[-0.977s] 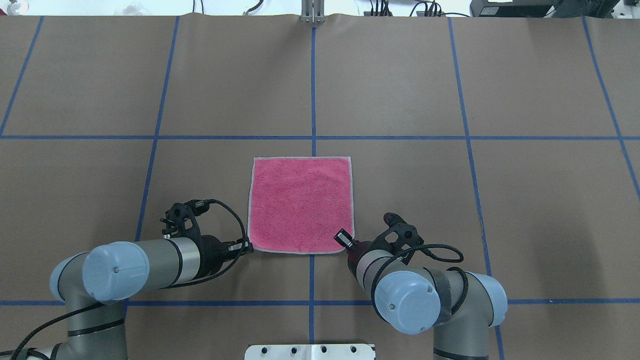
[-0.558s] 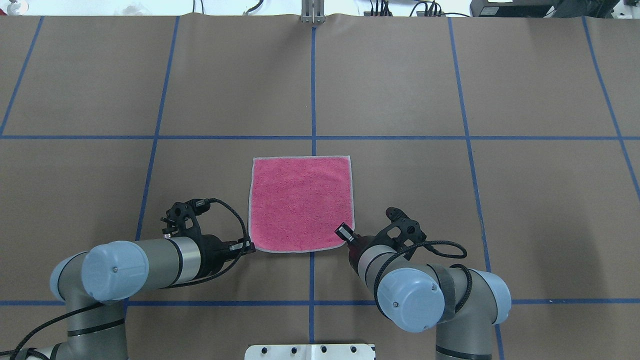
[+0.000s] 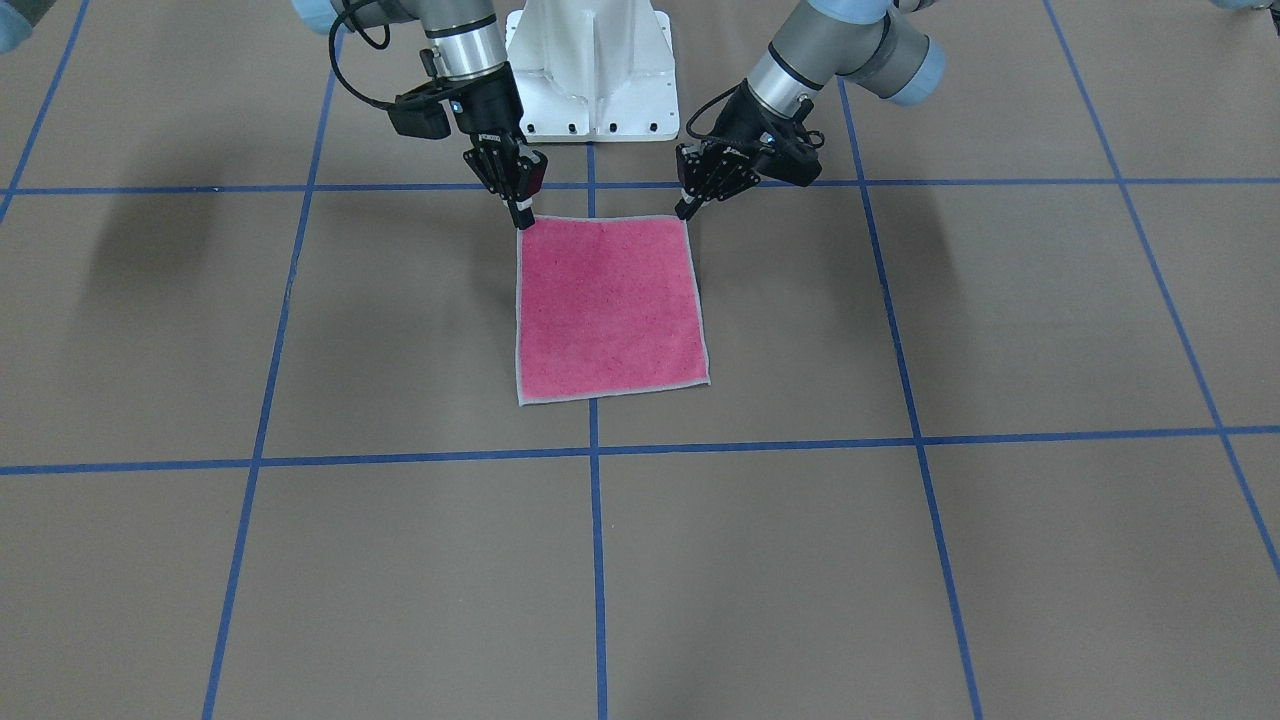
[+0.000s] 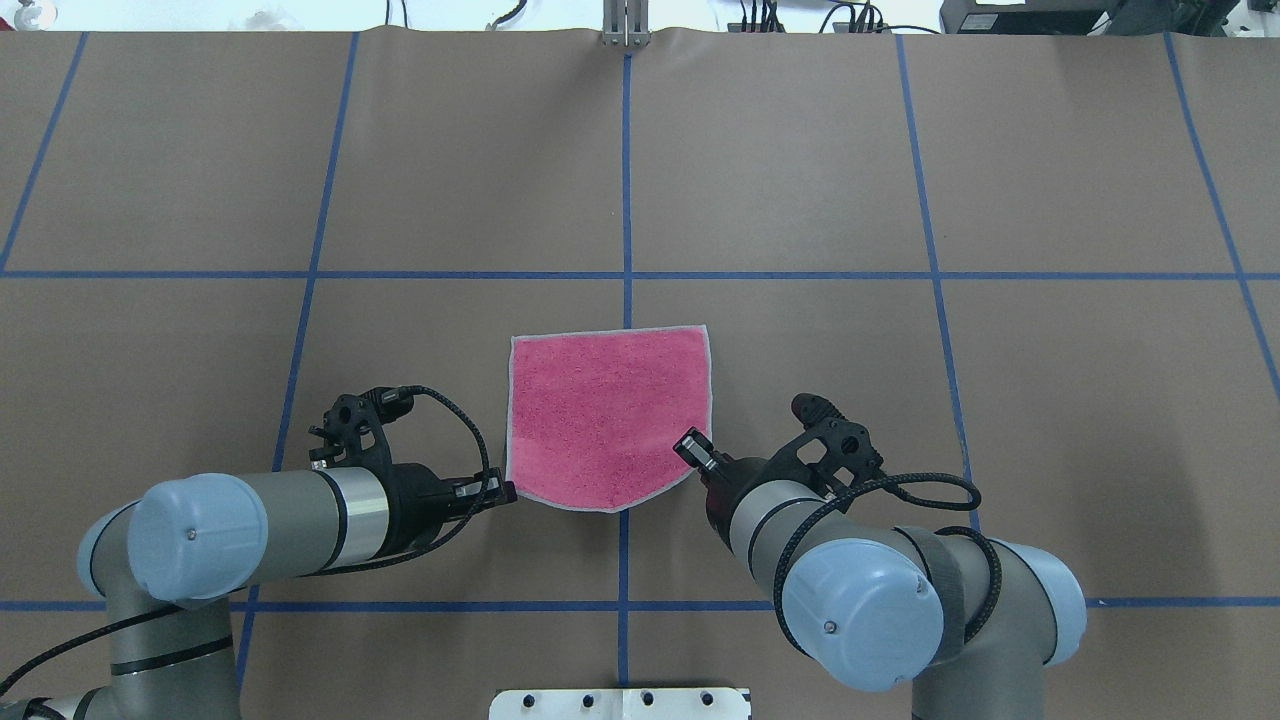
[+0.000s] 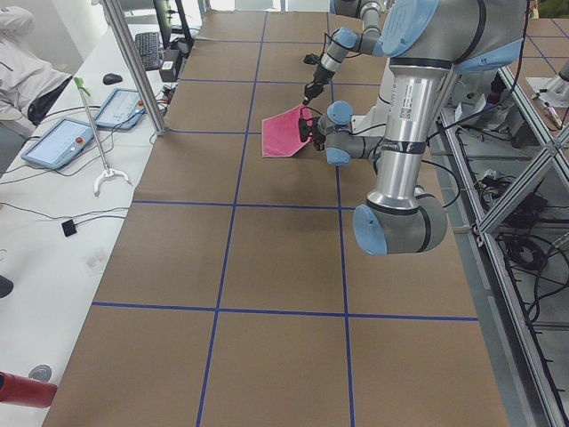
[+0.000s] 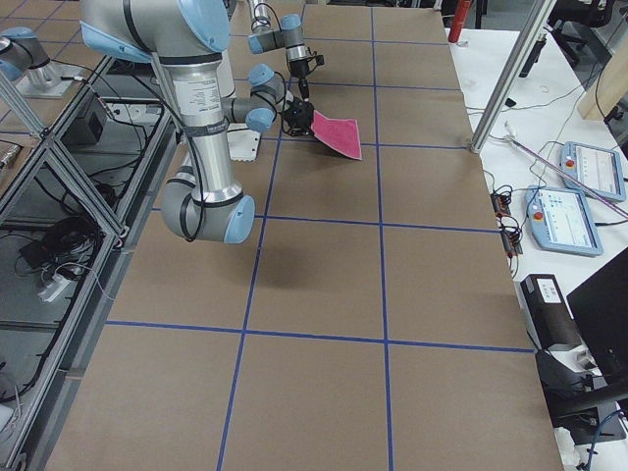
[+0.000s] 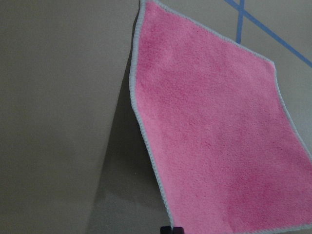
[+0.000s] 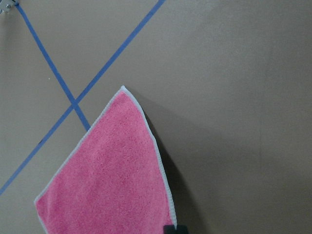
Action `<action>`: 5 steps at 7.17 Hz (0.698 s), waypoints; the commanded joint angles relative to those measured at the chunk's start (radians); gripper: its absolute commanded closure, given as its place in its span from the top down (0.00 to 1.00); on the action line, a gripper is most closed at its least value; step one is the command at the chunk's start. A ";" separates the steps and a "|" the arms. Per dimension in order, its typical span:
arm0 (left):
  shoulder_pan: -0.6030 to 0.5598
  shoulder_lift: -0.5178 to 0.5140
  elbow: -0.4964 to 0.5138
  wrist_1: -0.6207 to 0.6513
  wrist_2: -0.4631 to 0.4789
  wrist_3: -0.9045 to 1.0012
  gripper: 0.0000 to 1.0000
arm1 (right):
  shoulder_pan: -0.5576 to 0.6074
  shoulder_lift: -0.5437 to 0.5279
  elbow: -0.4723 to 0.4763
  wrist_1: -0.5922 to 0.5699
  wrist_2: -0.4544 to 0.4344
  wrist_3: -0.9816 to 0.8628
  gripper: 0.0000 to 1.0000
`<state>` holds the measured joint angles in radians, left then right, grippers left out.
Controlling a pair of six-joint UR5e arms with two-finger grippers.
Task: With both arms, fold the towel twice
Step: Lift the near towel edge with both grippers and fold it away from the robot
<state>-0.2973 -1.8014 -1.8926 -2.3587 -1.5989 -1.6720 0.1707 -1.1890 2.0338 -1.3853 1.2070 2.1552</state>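
The towel (image 4: pixel 610 425) shows its pink face with a light grey border, near the table's middle. Its far edge lies on the table and its near edge is lifted and sags to a point in the middle. My left gripper (image 4: pixel 507 492) is shut on the near left corner. My right gripper (image 4: pixel 693 447) is shut on the near right corner. In the front-facing view the towel (image 3: pixel 608 305) hangs from the left gripper (image 3: pixel 687 208) and the right gripper (image 3: pixel 524 215). The wrist views show the towel (image 7: pixel 214 131) (image 8: pixel 112 180) raised above its shadow. The dark grey face is hidden.
Blue tape lines (image 4: pixel 625 275) divide the brown table cover into squares. The white pedestal base (image 3: pixel 590 70) stands just behind the towel on the robot's side. An operators' desk with tablets (image 5: pixel 67 142) runs along the table's far side.
Both grippers have risen with the towel's near corners. The near edge has left the table and now sags in the middle. The far edge has slid slightly toward the robot.
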 commanded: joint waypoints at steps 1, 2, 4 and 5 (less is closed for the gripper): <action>-0.063 -0.015 0.001 0.045 -0.033 0.000 0.00 | 0.006 0.006 0.003 -0.035 0.000 -0.014 0.00; -0.089 -0.021 0.007 0.049 -0.033 0.000 0.00 | 0.022 0.008 -0.012 -0.035 -0.001 -0.032 0.00; -0.131 -0.094 0.016 0.137 -0.032 0.000 0.00 | 0.061 0.029 -0.082 -0.026 -0.001 -0.035 0.00; -0.141 -0.122 0.041 0.151 -0.032 0.000 0.00 | 0.075 0.044 -0.101 -0.026 0.000 -0.043 0.00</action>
<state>-0.4199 -1.8833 -1.8727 -2.2420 -1.6306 -1.6720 0.2259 -1.1613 1.9610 -1.4123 1.2061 2.1193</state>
